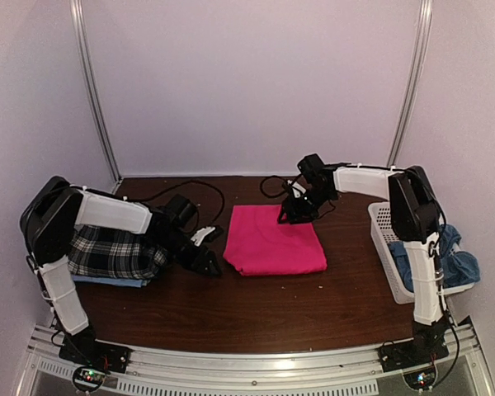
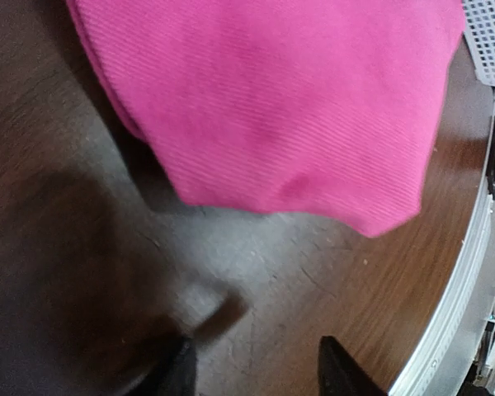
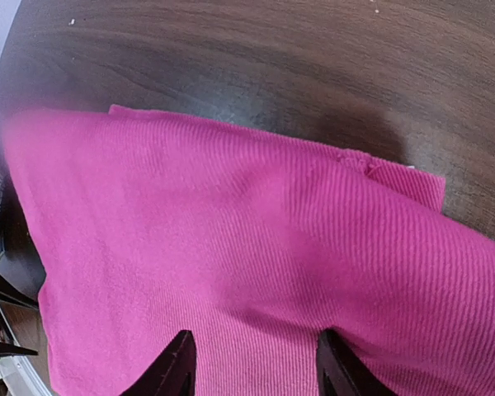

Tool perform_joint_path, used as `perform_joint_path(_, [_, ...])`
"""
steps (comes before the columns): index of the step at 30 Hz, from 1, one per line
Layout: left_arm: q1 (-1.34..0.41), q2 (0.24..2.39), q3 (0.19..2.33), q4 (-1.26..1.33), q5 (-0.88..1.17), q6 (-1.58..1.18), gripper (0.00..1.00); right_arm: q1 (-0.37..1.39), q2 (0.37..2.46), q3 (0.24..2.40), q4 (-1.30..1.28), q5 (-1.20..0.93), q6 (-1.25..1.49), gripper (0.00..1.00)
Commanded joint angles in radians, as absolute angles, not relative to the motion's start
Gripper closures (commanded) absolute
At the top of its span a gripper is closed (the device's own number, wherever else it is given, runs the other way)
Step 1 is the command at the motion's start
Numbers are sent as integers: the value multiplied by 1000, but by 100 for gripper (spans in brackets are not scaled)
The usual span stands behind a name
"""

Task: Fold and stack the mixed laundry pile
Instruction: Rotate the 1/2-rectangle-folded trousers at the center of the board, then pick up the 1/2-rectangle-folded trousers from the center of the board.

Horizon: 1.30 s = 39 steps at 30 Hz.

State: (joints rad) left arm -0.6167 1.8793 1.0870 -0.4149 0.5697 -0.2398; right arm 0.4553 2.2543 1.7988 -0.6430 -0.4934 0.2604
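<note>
The hot-pink trousers (image 1: 276,239) lie folded into a rough square at the table's middle. My left gripper (image 1: 206,260) sits low just off their near-left corner. In the left wrist view it (image 2: 260,371) is open over bare wood, and the pink cloth (image 2: 272,99) lies ahead of the fingertips, apart from them. My right gripper (image 1: 297,210) is over the trousers' far-right corner. It (image 3: 254,371) stands open with pink fabric (image 3: 231,247) spread under and between its fingers. The plaid shirt (image 1: 111,252) lies folded at the left on a light blue shirt (image 1: 107,281), partly hidden by the left arm.
A white lattice basket (image 1: 385,239) stands at the right edge with a dull blue cloth (image 1: 458,264) hanging from it; its corner (image 2: 491,41) shows in the left wrist view. Black cables (image 1: 190,191) trail along the back. The metal rail (image 1: 256,367) runs along the near edge.
</note>
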Motion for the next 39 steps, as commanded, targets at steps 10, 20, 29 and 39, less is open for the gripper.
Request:
perform_joint_path(10, [-421,1700,1061,-104,606,-596,3,696,1916,1631,-541,-457,32,47])
perform_joint_path(20, [-357,1663,1134,-166,508,-669,2,949,2025,1654,-620,-225,-51,47])
perform_joint_path(29, [-356,1683,1104,-198,487,-654,3,1014,2136,1694,-676,48,-46,43])
perform_joint_path(39, [-365,1780,1112,-146,521,-716,2,1052,2260,1651,-670,165,-78,72])
